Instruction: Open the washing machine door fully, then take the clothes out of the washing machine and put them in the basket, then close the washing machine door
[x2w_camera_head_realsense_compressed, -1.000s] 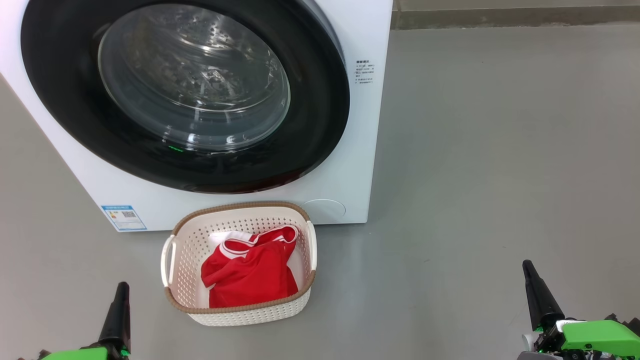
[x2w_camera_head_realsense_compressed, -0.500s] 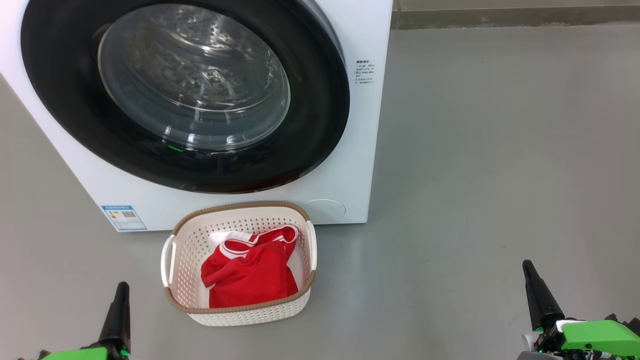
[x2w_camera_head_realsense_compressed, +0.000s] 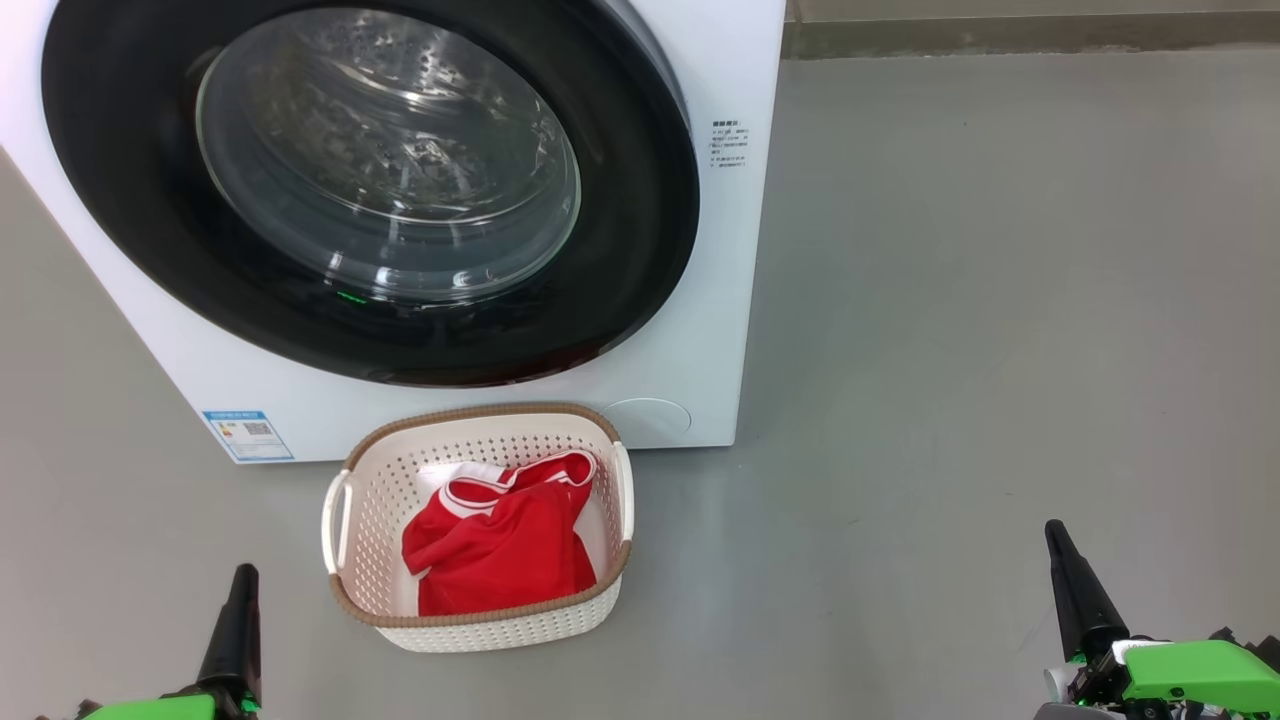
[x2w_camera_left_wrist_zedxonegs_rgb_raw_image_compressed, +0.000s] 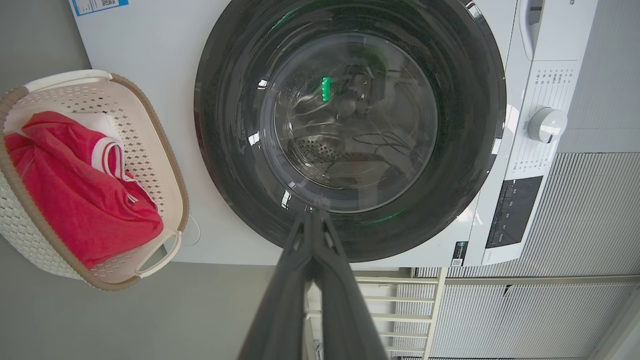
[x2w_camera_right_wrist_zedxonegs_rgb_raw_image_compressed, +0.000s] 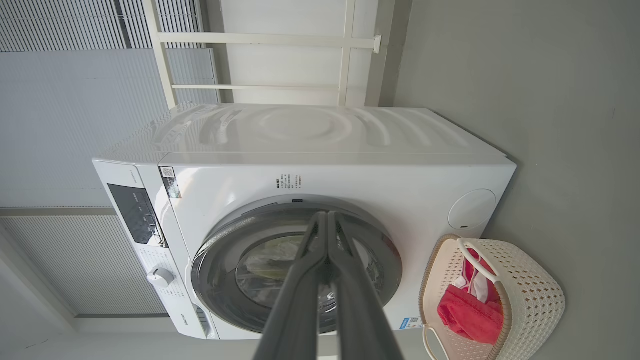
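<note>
Pretty sure this is a laundry corner in a plain utility-type room, not a lived-in home. A big white box-shaped front-loading washing machine (x2w_camera_head_realsense_compressed: 715, 330) sits at about 11 o'clock on a smooth bare grey floor (x2w_camera_head_realsense_compressed: 1000, 300). A small cream perforated plastic basket (x2w_camera_head_realsense_compressed: 500, 632) holding bright red fabric clothes (x2w_camera_head_realsense_compressed: 500, 560) is in front to the left, at about 11. Behind the machine there are pale ribbed wall panels (x2w_camera_right_wrist_zedxonegs_rgb_raw_image_compressed: 65, 90) and a white metal frame (x2w_camera_right_wrist_zedxonegs_rgb_raw_image_compressed: 275, 39).

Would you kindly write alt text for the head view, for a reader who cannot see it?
A white washing machine stands with its round black-rimmed door shut; before it on the grey floor sits a cream basket holding red clothes. The robot's left hand and right hand, both shut, show at the lower corners.
</note>
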